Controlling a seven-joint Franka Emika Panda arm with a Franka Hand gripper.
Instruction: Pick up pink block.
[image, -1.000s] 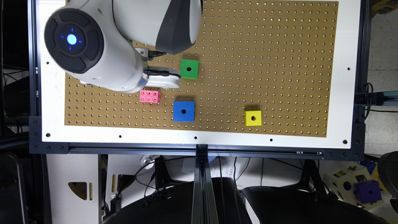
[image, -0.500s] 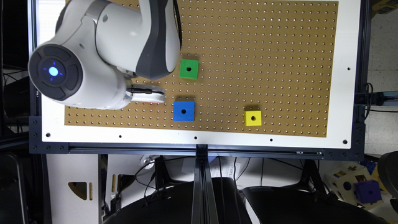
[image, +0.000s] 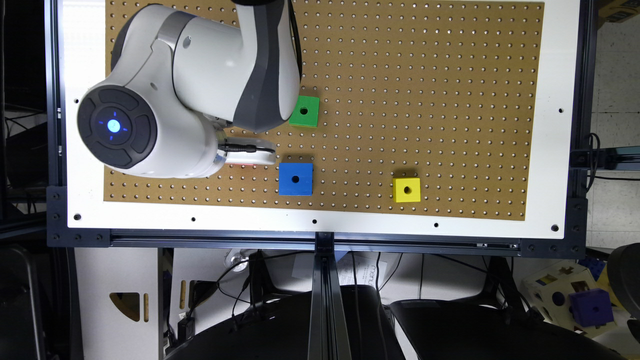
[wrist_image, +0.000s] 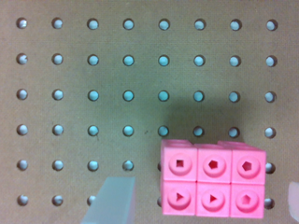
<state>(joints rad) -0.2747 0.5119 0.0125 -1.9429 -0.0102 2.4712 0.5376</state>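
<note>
Six studs face the wrist camera: the pink block (wrist_image: 212, 178) lies flat on the pegboard (wrist_image: 93, 93), two rows of three, each stud stamped with a small shape. On either side of it a pale, blurred fingertip shows, one (wrist_image: 111, 199) apart from the block with bare board between, the other just a sliver at the picture's edge. So the gripper (wrist_image: 203, 205) is spread wide, the block sitting between its fingers and touched by neither that I can make out.

In the exterior view the big white arm (image: 190, 90) leans over the board's near corner on that view's left. The white gripper (image: 250, 156) pokes out from under it, with a faint pink rim showing at its lower edge. Just beside it, toward the exterior view's right, sits the blue cube (image: 295, 178). The green cube (image: 304, 111) is farther up the board, partly tucked against the arm's dark elbow. The yellow cube (image: 406, 189) stands well apart on the right.
</note>
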